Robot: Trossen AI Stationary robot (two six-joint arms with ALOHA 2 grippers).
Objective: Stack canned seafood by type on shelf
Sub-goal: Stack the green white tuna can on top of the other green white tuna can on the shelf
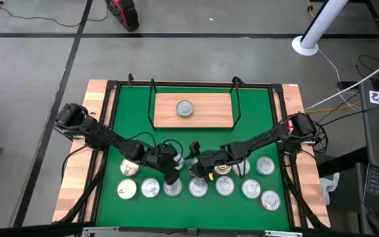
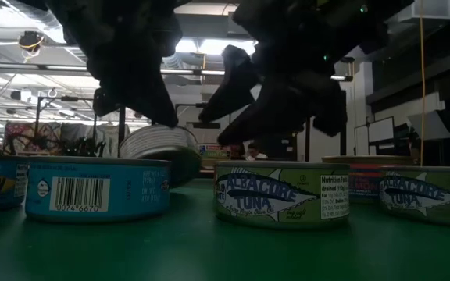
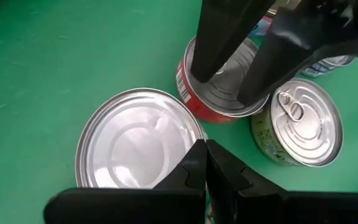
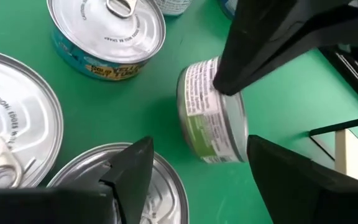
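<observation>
Several round tins stand in rows on the green mat (image 1: 255, 108). One silver-topped tin (image 1: 185, 108) rests flat on the shelf (image 1: 209, 113). At mid-mat a tin with a green-and-white label (image 4: 213, 118) stands tipped on its edge (image 2: 158, 144). My left gripper (image 3: 204, 169) is shut and sits on top of that tin. My right gripper (image 4: 197, 177) is open beside the tin, facing its side. Its fingers (image 3: 219, 43) hover over a red-sided tin (image 3: 194, 99). My left gripper touches the tipped tin's raised rim (image 4: 211, 71) with its shut fingertips (image 4: 235, 68), coming down from above. The tin leans on its lower edge on the mat. Its flat silver face (image 3: 135, 140) is turned toward the left arm.
Tins crowd the mat's near half: teal ones (image 2: 96, 191), green tuna ones (image 2: 283, 195) and silver-lidded ones (image 1: 251, 189). Black wire uprights (image 1: 235, 99) frame the shelf at the far side. The mat between the shelf and the tins shows bare green.
</observation>
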